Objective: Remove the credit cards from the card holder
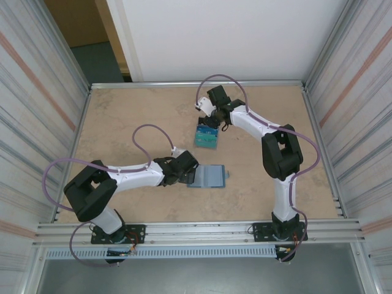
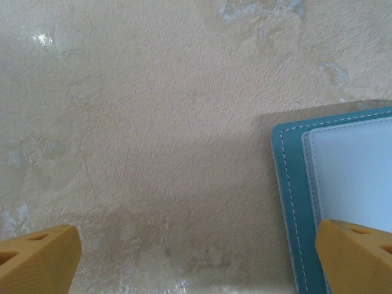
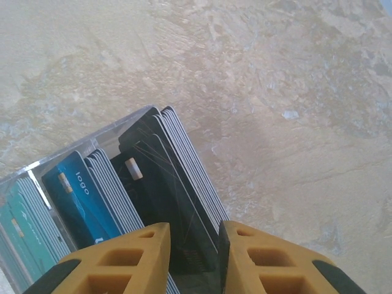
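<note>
Nearby, card holder point(image 2: 349, 171) beside left gripper point(image 2: 199, 239)

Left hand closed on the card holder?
No, the left hand stands wide open above the table, and the card holder lies flat on it, ungripped.

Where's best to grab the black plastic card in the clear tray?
Probably its upper edge, from above, a finger on each flat face: the black plastic card stands on edge in the clear tray, packed against other cards.
</note>
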Robot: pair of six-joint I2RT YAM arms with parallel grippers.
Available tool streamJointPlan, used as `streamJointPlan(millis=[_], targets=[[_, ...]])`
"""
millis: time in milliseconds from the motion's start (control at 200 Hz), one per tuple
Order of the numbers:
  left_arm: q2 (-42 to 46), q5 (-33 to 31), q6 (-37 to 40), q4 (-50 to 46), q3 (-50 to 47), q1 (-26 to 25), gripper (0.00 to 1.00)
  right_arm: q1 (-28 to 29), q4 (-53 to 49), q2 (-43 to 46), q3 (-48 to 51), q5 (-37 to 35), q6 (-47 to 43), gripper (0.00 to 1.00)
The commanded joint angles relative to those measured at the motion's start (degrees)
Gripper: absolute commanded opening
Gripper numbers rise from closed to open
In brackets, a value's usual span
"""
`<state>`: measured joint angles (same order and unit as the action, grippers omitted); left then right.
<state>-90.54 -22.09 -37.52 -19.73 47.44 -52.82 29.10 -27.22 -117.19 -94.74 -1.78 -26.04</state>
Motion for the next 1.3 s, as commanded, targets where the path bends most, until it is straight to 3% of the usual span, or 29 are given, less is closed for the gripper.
streamJointPlan(millis=[0, 371, 902, 1298], targets=[[1.6, -1.4, 0.0, -1.6, 0.2, 0.6, 0.99, 0.5, -0.6, 1.4, -1.2, -1.0, -0.5, 0.28], [5.7, -2.3, -0.4, -2.1, -1.2, 1.5, 0.99, -0.1, 3.3, 11.2, 5.4, -3.2, 8.1, 0.33], [17.0, -3.8, 0.0, -3.4, -7.6, 7.9, 0.99, -1.9, 2.9, 33.5, 24.2, -11.0, 23.8, 0.41], [28.3, -5.6, 3.2, -4.3, -12.2, 16.0, 0.99, -4.1, 1.6, 51.9, 39.7, -16.8, 33.9, 0.61]])
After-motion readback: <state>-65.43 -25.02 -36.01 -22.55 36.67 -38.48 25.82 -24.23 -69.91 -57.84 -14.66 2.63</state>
